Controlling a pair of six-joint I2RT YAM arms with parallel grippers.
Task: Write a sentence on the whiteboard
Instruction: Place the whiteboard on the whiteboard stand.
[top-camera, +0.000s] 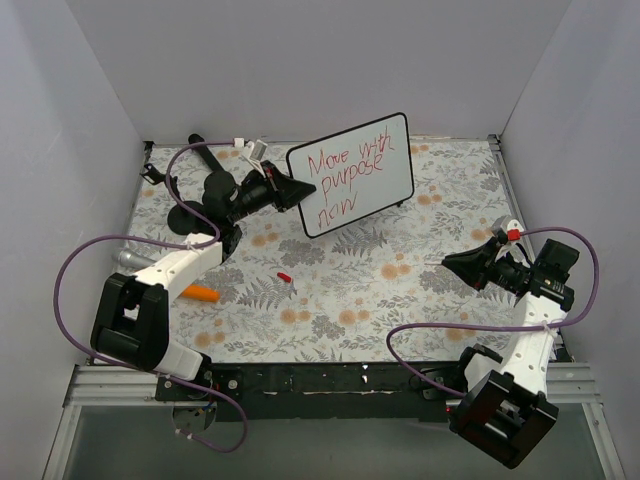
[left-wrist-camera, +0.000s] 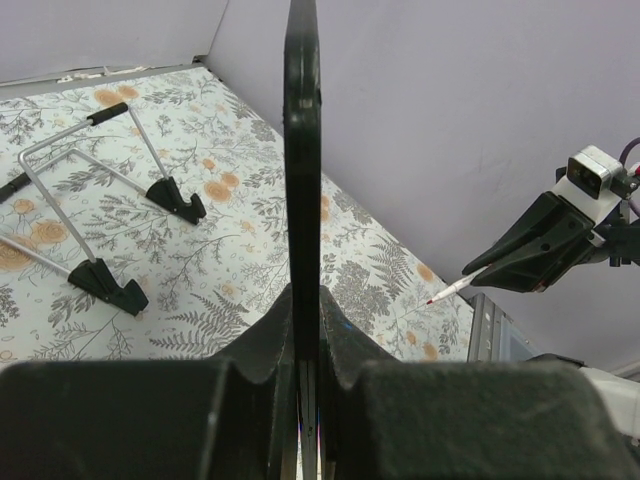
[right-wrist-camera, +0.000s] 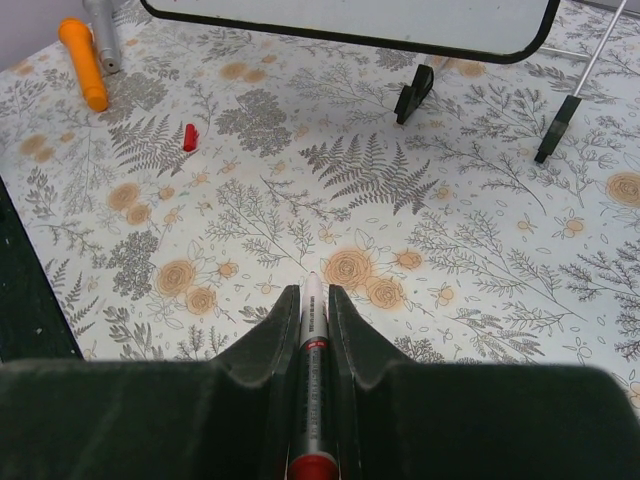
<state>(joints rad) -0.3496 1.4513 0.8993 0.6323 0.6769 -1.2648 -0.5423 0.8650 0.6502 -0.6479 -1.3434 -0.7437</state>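
Note:
The whiteboard (top-camera: 395, 150) is held up and tilted at the back of the table. The sentence (top-camera: 343, 178) on it reads "Move with purpose now" in red. My left gripper (top-camera: 290, 188) is shut on the board's left edge; in the left wrist view the board (left-wrist-camera: 302, 150) stands edge-on between the jaws of the gripper (left-wrist-camera: 305, 310). My right gripper (top-camera: 452, 262) is at the right, well apart from the board, shut on a red marker (right-wrist-camera: 312, 335) with its tip pointing forward. The marker also shows in the left wrist view (left-wrist-camera: 452, 290). The board's lower edge (right-wrist-camera: 350, 20) shows in the right wrist view.
A red cap (top-camera: 284, 276) lies mid-table, also in the right wrist view (right-wrist-camera: 189, 137). An orange marker (top-camera: 203, 293) and a grey cylinder (top-camera: 130, 258) lie at the left. A wire stand with black feet (left-wrist-camera: 100, 200) sits behind the board. Grey walls enclose three sides.

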